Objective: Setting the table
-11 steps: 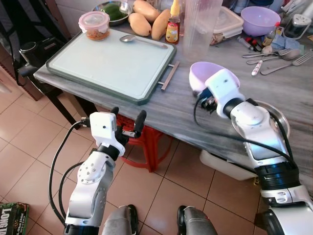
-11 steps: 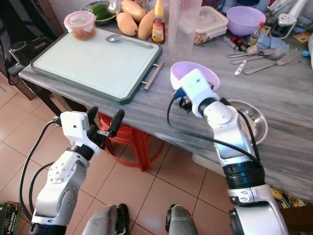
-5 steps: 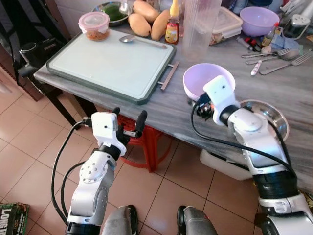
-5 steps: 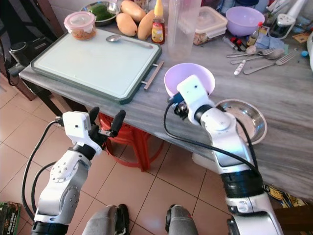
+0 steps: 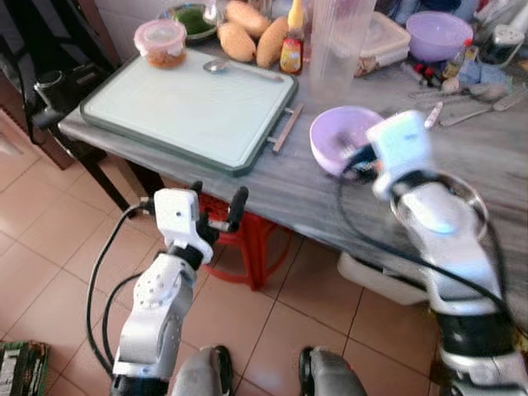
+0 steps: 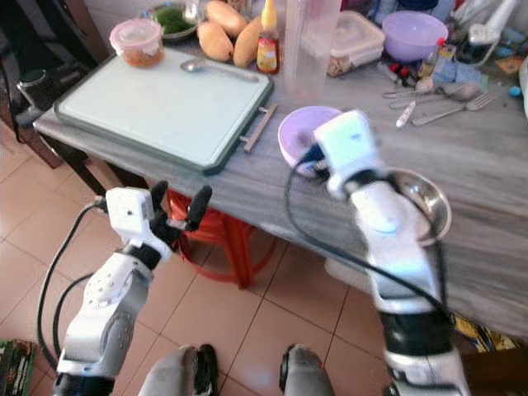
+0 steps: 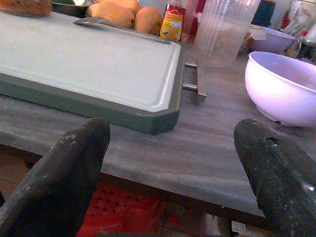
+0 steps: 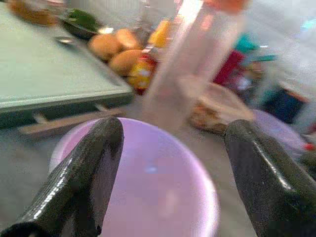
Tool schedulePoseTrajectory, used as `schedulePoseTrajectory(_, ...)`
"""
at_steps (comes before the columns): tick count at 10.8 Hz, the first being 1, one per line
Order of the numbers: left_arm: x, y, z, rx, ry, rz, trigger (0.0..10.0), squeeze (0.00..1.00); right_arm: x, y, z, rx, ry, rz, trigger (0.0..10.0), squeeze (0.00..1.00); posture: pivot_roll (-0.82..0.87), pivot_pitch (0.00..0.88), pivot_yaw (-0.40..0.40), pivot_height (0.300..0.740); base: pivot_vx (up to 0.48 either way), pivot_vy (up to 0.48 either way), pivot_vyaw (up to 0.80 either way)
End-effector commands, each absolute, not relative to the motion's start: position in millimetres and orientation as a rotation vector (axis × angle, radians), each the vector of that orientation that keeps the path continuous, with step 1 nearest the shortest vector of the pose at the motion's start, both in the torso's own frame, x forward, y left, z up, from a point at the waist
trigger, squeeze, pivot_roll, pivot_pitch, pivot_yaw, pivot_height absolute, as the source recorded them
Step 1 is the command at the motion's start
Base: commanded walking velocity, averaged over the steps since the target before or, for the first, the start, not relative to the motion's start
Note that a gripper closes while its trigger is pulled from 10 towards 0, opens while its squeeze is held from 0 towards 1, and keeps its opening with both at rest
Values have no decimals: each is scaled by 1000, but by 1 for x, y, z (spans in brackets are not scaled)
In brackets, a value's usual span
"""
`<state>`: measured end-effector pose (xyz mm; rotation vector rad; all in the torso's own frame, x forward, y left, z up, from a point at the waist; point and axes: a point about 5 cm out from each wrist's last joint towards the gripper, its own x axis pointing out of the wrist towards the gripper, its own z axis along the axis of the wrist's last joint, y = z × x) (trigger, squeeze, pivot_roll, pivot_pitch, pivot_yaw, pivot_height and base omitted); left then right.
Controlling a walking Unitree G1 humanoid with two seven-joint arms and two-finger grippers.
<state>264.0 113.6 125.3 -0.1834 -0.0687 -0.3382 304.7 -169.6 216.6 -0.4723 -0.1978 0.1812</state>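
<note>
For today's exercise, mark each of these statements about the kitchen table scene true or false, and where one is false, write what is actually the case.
1. The near purple bowl sits upright on the grey table. True.
2. The right gripper is clamped shut on the bowl's rim. False: its fingers are spread wide apart, with the bowl between and beyond them.
3. A spoon lies on the green tray. True.
4. The left gripper rests on the tray. False: it is held open below the table edge, over the tiled floor.
5. A steel bowl stands on the robot's left of the purple bowl. False: it stands on its right.
</note>
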Motion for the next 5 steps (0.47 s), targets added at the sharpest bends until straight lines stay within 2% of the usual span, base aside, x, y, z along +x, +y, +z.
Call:
schedulePoseTrajectory(1,263,115,123,-183,-63,-343,10000,0,299,-181,221,-483,-238,89,10000,0,-69,130,38,740,0,0,0)
schedulePoseTrajectory(3,261,116,123,-177,-60,-349,10000,0,290,-197,219,-523,-251,-71,10000,0,-70,131,43,740,0,0,0)
schedulePoseTrajectory(5,257,115,122,-175,-50,-363,10000,0,273,-221,181,-461,-103,-222,10000,0,-66,141,53,740,0,0,0)
